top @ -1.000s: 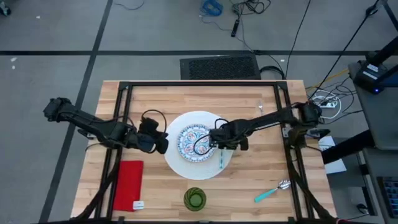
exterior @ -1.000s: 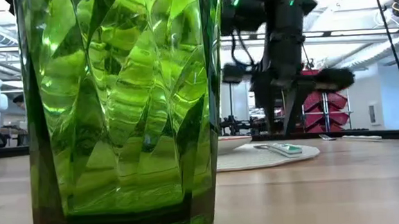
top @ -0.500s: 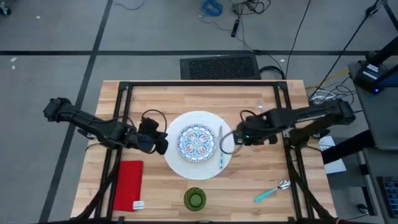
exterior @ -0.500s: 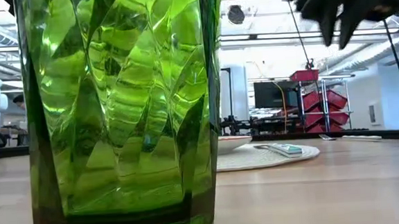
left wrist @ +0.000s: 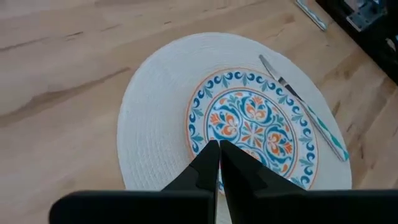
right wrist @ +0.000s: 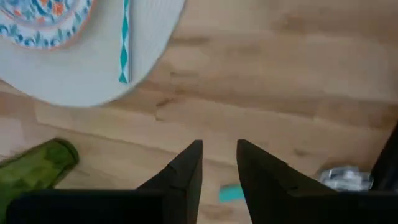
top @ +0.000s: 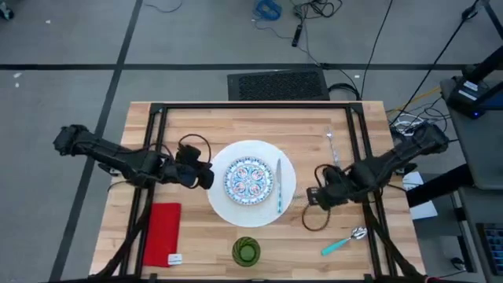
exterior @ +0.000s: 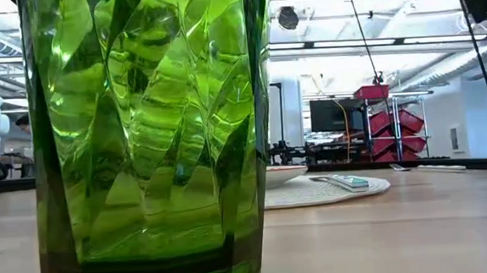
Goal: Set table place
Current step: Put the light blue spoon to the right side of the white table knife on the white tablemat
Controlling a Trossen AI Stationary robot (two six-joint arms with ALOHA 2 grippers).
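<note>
The large white placemat (top: pixel 251 208) lies mid-table with the small patterned plate (top: pixel 248 179) on it. A teal-handled knife (top: pixel 278 187) rests on the white placemat's right part. The red napkin (top: pixel 163 233) lies near left, and the green cup (top: pixel 246 251) stands at the near edge. The teal-handled spoon (top: pixel 344 242) lies near right and the fork (top: pixel 331 140) far right. My left gripper (top: pixel 206 177) is shut at the placemat's left rim, nothing between its fingers (left wrist: pixel 219 155). My right gripper (top: pixel 318 196) is open right of the placemat, over bare wood (right wrist: pixel 219 162).
The black frame bars (top: pixel 361 157) run along the table's sides under both arms. In the low view the green cup (exterior: pixel 150 134) fills the left half and hides much of the table. Bare wood lies between the placemat and the spoon.
My right gripper has left the spot over the patterned plate, risen, and gone toward the table's right and near edges, past the placemat's rim. The knife stays on the placemat's right part. My left arm has kept still.
</note>
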